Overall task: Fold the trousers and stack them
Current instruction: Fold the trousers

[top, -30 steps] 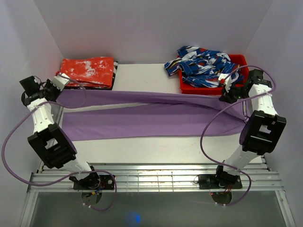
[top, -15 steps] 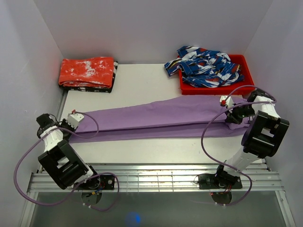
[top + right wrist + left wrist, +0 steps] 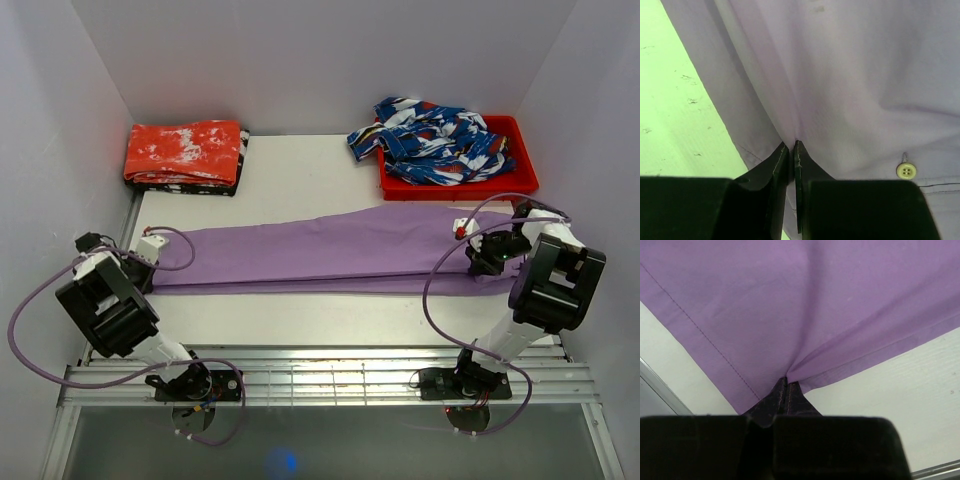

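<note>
The lilac-purple trousers (image 3: 330, 250) lie flat as one long band across the table, doubled over lengthwise. At their left end my left gripper (image 3: 148, 262) is low on the table and shut on the cloth. In the left wrist view the trousers (image 3: 805, 305) gather into a pinch at my left gripper (image 3: 786, 386), with a stitched hem running past it. My right gripper (image 3: 478, 255) is shut on the right end. In the right wrist view my right gripper (image 3: 791, 146) pinches the trousers (image 3: 850, 75), and a pale button (image 3: 906, 170) lies just to its right.
A red tray (image 3: 440, 192) at the back right holds a blue-white-red patterned garment (image 3: 430, 140) that spills over its left rim. A folded red-orange cloth (image 3: 185, 152) lies at the back left. White walls close in on three sides; a metal rail (image 3: 320, 375) runs along the near edge.
Both arms have come down and toward the near side with the trousers held. The cloth, stretched and raised a second ago, now lies flat in a narrower doubled band.
</note>
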Controlling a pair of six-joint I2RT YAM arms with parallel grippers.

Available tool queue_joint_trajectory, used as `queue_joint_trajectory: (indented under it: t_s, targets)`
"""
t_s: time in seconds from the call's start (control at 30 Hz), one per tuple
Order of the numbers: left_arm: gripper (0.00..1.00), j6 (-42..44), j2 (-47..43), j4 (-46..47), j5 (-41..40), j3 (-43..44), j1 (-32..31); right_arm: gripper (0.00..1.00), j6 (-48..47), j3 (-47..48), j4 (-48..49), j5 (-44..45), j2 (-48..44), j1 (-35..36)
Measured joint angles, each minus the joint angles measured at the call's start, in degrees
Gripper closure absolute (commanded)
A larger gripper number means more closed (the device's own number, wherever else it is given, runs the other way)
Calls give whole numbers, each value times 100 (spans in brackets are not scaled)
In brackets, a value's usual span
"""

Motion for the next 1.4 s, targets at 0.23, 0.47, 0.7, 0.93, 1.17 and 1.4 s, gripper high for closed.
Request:
queue_joint_trajectory:
  t_s: [0.23,0.47,0.7,0.93,1.17,1.4]
  targets:
    - [64,-107,348,-90,-186,415,2,49,-138,-101,-188,341,0,107]
    - [14,404,208,-824,52,892,111,35,-210,688,-1088,291,-122,-87]
    - [3,428,-1244,-1473,1325,1827,-835,39,1187,3047,-1488,-254,313,-903]
    - [27,-1648,-957,-269,1335,1912,-4568,42,3322,2835,-981,138,927,-1447]
    - [39,-3230,918,509,973,1600,-5847,43,4343,1674,-321,911,942,-1384]
    - [46,-3342,990,964,498,916,-5477,54,4686,1451,-85,1069,979,-1287]
